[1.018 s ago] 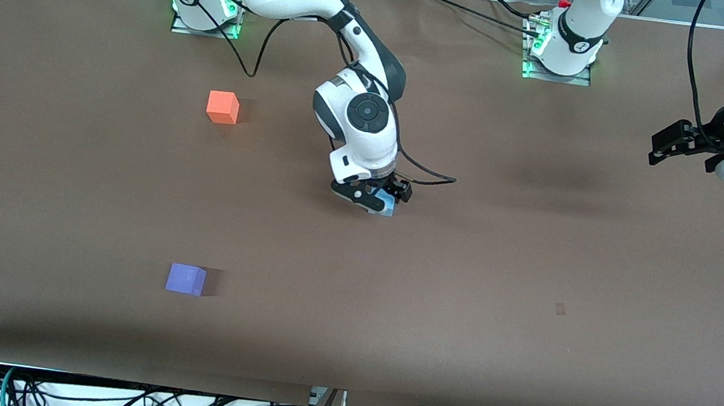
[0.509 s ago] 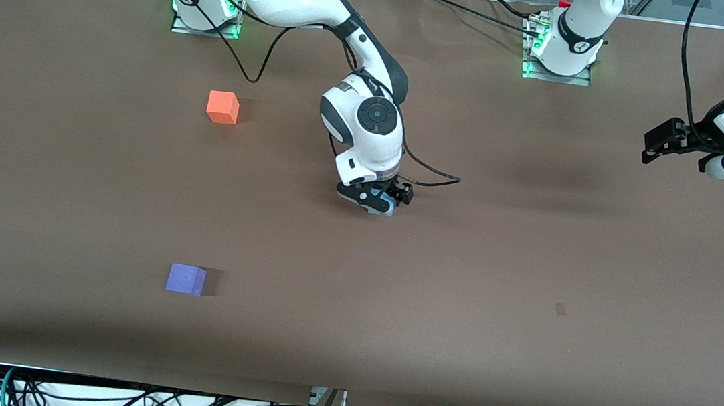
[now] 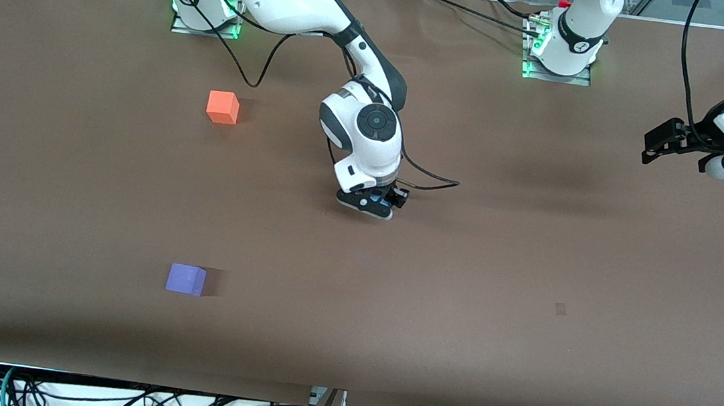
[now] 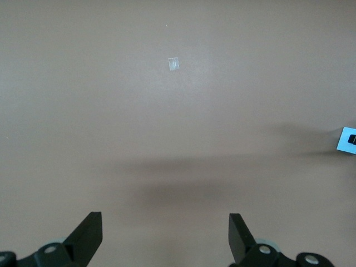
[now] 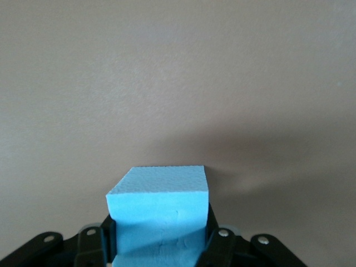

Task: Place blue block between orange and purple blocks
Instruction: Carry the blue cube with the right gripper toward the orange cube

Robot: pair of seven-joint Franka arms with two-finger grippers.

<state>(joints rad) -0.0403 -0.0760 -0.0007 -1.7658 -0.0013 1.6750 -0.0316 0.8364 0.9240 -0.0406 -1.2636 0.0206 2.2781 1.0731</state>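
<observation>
Since a second ago the right arm has drawn more upright, and the blue block point(image 5: 158, 208), then peeking out beside the right gripper point(image 3: 372, 205), is now almost hidden under it in the front view. The wrist points straight down at mid-bench point(image 3: 531, 261), fingers point(image 5: 218, 245) clamped on the block's sides. The orange block point(image 3: 223, 107) and purple block point(image 3: 186, 279) lie toward the right arm's end, well apart, unmoved. The left gripper point(image 4: 166, 236) waits above its own end, fingers spread.

Nothing legible anywhere — no text, label, brand, number or sign can be read.
</observation>
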